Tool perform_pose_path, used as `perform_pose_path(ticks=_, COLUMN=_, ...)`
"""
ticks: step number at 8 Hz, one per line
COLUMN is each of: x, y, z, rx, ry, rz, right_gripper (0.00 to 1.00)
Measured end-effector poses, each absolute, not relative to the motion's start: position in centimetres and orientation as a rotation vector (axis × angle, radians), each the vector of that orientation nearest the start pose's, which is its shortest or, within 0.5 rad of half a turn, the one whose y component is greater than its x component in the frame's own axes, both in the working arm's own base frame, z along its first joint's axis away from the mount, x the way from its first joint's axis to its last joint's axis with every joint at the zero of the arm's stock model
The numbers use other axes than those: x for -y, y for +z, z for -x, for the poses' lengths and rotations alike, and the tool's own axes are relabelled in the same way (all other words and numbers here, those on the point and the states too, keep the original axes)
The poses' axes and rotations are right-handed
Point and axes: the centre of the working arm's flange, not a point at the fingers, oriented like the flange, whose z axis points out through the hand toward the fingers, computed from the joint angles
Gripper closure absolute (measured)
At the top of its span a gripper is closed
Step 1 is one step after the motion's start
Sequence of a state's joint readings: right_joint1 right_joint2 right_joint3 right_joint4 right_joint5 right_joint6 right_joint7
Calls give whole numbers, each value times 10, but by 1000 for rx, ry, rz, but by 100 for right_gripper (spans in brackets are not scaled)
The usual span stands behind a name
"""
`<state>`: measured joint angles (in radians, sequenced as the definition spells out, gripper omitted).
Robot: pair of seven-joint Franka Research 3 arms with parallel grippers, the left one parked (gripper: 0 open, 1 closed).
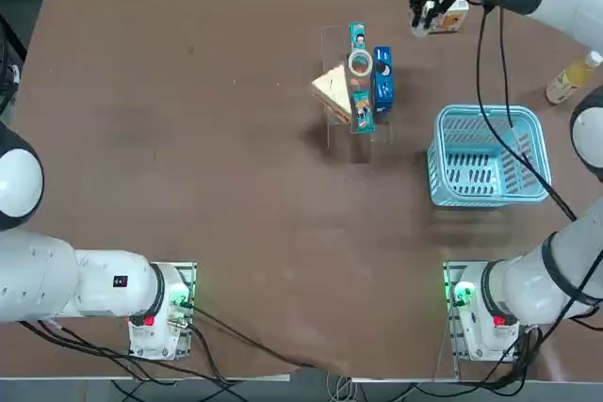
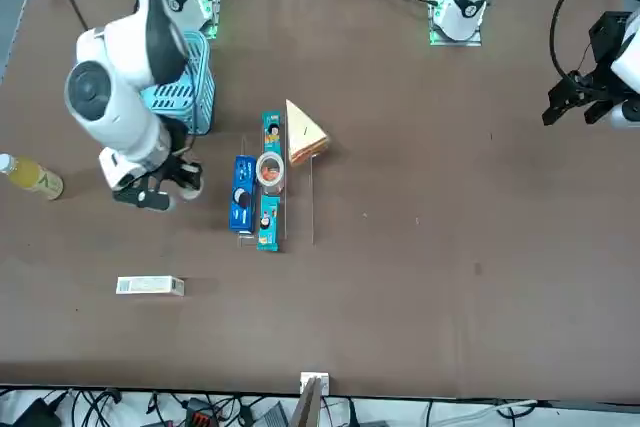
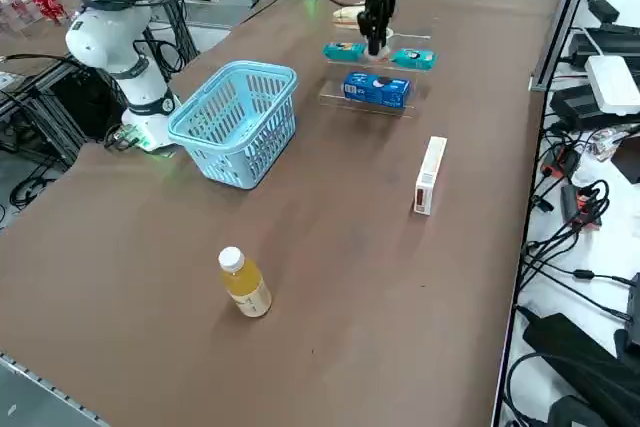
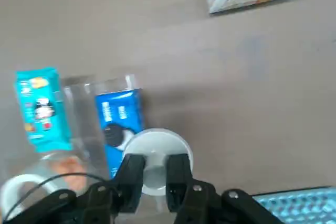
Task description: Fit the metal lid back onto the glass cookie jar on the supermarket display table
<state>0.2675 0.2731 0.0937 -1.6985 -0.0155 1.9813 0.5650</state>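
The glass cookie jar has a whitish rim and tan-orange contents. It stands open among the packets in the middle of the dark-brown display table. It also shows in the front view and at the edge of the wrist view. My right gripper is shut on the metal lid, a silver-grey disc pinched between the two fingers. The gripper hangs raised above the table beside the blue box, off to the jar's side and not over it. In the right side view the gripper hides the jar.
Around the jar lie two short teal packets, a blue box and a wrapped sandwich. A light-blue basket stands nearer my base. A juice bottle and a white carton sit farther out.
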Motion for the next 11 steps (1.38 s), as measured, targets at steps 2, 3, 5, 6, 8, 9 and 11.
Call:
perform_pose_path(ticks=2, x=-266, y=437, z=-587, rx=-400, ry=-13, rz=3095, right_gripper=74)
perform_pose_path(ticks=3, x=-288, y=431, z=-580, rx=-433, ry=-3, rz=3093, right_gripper=74)
perform_pose_path(ticks=5, x=-327, y=418, z=-570, rx=-482, ry=16, rz=3089, right_gripper=74)
perform_pose_path(ticks=6, x=-343, y=413, z=-568, rx=-500, ry=20, rz=3086, right_gripper=74)
perform_pose_path(ticks=8, x=-363, y=410, z=-567, rx=-515, ry=15, rz=3077, right_gripper=74)
perform_pose_path(ticks=9, x=-369, y=409, z=-566, rx=-527, ry=12, rz=3077, right_gripper=74)
perform_pose_path(ticks=11, x=-382, y=403, z=-558, rx=-549, ry=1, rz=3093, right_gripper=74)
